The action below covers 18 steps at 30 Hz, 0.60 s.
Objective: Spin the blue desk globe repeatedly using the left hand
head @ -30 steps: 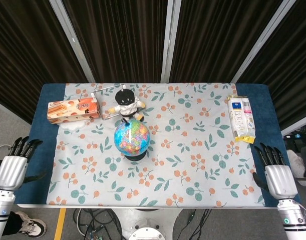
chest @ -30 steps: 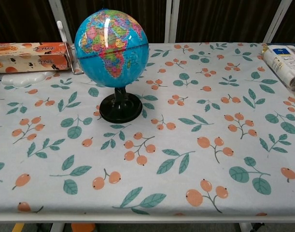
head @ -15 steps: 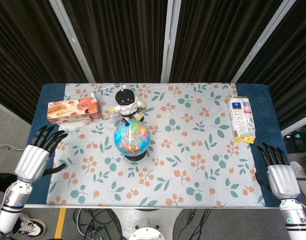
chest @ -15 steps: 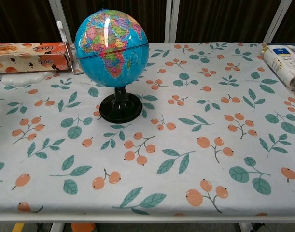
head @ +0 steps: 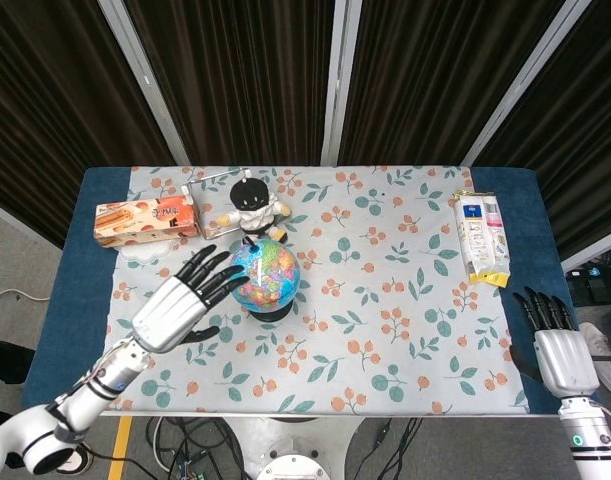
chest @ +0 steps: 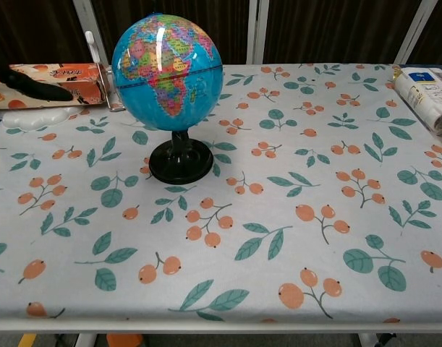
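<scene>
The globe (head: 264, 272), a smooth glossy blue ball standing upright on a round black base (chest: 181, 161), sits left of centre on the flowered tablecloth (head: 385, 300). The left hand (head: 180, 300), fingers spread and holding nothing, is just to the globe's left, fingertips (head: 225, 272) at its side. The right hand (head: 555, 345) hangs well apart over the right edge, also empty and spread.

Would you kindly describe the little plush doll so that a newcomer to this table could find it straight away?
Start at the floral tablecloth and find the blue desk globe left of its centre. Just behind the globe, towards the curtains, sits the plush doll. Its black head and white body set it apart from the orange biscuit box to its left.
</scene>
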Motion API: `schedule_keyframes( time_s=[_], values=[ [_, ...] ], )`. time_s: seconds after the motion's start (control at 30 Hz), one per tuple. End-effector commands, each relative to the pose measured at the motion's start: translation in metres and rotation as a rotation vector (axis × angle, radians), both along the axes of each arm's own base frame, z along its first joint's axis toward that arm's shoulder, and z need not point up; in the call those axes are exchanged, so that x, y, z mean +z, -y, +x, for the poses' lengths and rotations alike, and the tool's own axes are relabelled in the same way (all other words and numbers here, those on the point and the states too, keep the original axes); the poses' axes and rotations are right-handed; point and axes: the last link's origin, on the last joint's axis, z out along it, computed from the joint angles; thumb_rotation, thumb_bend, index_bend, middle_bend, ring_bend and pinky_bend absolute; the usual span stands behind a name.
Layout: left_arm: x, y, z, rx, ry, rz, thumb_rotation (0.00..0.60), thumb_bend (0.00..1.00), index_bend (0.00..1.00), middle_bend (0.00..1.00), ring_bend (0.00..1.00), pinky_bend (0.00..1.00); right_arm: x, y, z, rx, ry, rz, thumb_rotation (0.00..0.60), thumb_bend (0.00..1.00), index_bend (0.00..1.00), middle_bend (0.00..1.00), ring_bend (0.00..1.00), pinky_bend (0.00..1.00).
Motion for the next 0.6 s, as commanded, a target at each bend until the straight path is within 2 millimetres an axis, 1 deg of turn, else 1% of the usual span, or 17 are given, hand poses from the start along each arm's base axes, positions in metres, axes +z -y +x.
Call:
schedule_keyframes(
  time_s=[0.03, 0.13, 0.3, 0.6],
  values=[
    [-0.01, -0.005, 0.01, -0.016, 0.001, -0.024, 0.6, 0.05, 0.16, 0.15, 0.02, 0.02, -0.001, 0.0, -0.001, -0.002, 0.003, 0.001, 0.6, 0.3, 0.0, 0.0, 0.0, 0.0],
    [-0.018, -0.01, 0.017, -0.025, 0.002, -0.038, 0.6, 0.05, 0.16, 0.15, 0.02, 0.02, -0.002, -0.001, -0.003, -0.007, 0.004, 0.007, 0.6, 0.3, 0.0, 0.0, 0.0, 0.0],
    [-0.028, -0.015, 0.023, -0.031, -0.003, -0.058, 0.6, 0.05, 0.16, 0.15, 0.02, 0.02, -0.004, -0.001, -0.007, -0.016, 0.01, 0.013, 0.6, 0.3, 0.0, 0.0, 0.0, 0.0],
    [-0.032, -0.016, 0.021, -0.018, -0.018, -0.069, 0.6, 0.05, 0.16, 0.15, 0.02, 0.02, -0.002, -0.002, -0.011, -0.022, 0.013, 0.006, 0.6, 0.3, 0.0, 0.0, 0.0, 0.0]
  ],
)
